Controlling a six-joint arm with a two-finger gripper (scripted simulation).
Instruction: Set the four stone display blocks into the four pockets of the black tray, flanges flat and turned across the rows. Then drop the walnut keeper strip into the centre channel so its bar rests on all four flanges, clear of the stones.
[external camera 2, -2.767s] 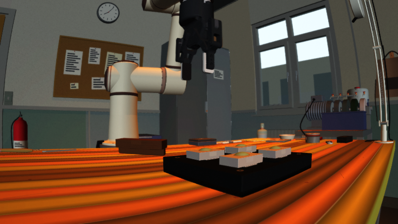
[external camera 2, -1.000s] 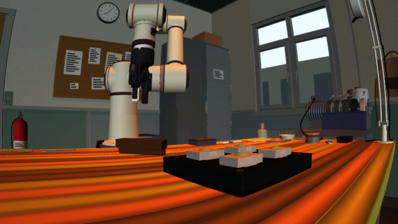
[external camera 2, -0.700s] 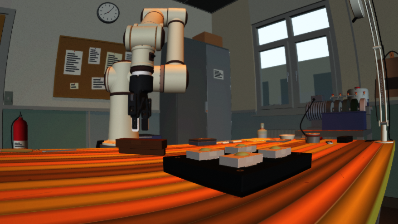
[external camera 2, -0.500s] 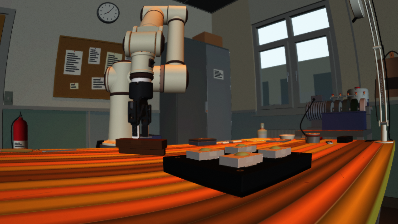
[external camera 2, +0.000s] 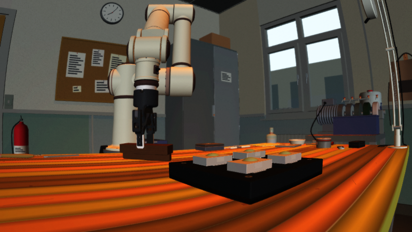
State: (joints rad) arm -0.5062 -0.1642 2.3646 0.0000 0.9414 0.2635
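At the middle of the striped bench a black tray (external camera 2: 246, 176) holds several grey stone display blocks, each with a domed olive stone on top, such as the near one (external camera 2: 249, 164) and the left one (external camera 2: 212, 159). Behind and to the left lies the dark walnut keeper strip (external camera 2: 146, 151), flat on the bench, and my gripper (external camera 2: 143, 143) stands open right down at the strip's top, holding nothing. The far side of the strip is hidden.
A small dark box (external camera 2: 209, 146) sits behind the tray. Further right along the bench's back are a bottle (external camera 2: 271, 135), a bowl (external camera 2: 297, 141), a round tin (external camera 2: 323, 142) and a lamp post (external camera 2: 397, 138). The bench's right edge runs well clear of the tray.
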